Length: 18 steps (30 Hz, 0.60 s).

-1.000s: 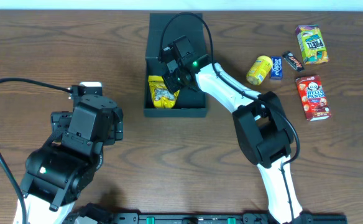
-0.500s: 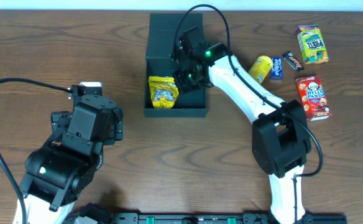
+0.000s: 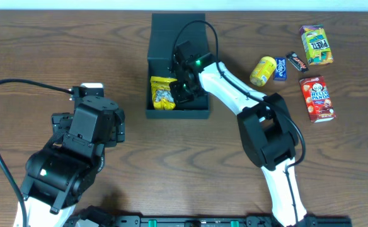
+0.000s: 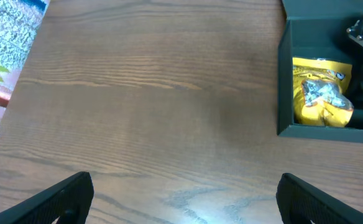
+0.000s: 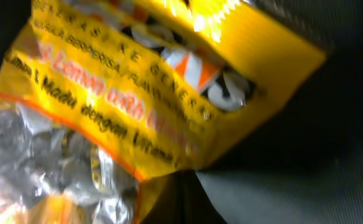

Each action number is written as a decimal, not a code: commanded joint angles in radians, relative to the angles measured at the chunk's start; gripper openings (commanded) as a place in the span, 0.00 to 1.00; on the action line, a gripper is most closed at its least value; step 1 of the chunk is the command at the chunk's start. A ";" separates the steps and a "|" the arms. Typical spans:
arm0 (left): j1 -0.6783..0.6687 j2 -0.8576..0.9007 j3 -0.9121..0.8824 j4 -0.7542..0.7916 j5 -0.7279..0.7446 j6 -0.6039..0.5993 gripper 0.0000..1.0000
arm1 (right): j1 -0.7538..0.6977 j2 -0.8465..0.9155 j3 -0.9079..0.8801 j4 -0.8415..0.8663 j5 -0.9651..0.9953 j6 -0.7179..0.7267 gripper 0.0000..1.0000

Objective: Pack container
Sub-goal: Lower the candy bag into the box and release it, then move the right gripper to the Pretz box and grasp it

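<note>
Starting big with the table (image 3: 58, 50): nothing risky there. Then the container (image 3: 178, 114), sitting open at the far middle with its lid flap folded away. Could easily get shoved or tipped if snagged by the right gripper (image 3: 183, 88), currently down inside it, close by the yellow packet (image 3: 162, 93). Can't tell from the wrist view whether clamped on anything or spread, way too close and blurry. If pinching a corner of that packet, could drag it out on the lift. Left gripper (image 4: 184, 199) spread wide, empty, parked well away, so no clash likely. Smallest worry: loose snacks (image 3: 317, 98) off to the right, easy to knock around on the next reach
</note>
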 commanded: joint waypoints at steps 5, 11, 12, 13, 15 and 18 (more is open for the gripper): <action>0.002 -0.001 0.006 -0.004 0.000 -0.011 0.95 | 0.016 0.027 0.005 0.086 -0.017 -0.053 0.01; 0.002 -0.001 0.006 -0.004 0.000 -0.011 0.95 | 0.016 0.027 0.005 0.105 0.047 -0.137 0.01; 0.002 -0.001 0.006 -0.004 0.000 -0.011 0.95 | 0.015 0.027 0.005 0.102 0.060 -0.137 0.01; 0.002 -0.001 0.006 -0.004 0.000 -0.011 0.95 | 0.015 0.027 0.005 0.099 0.062 -0.137 0.01; 0.002 -0.001 0.006 -0.004 0.000 -0.011 0.95 | 0.012 0.021 0.006 0.087 0.061 -0.145 0.01; 0.002 -0.001 0.006 -0.004 0.000 -0.011 0.95 | -0.008 -0.018 0.023 0.048 0.061 -0.144 0.01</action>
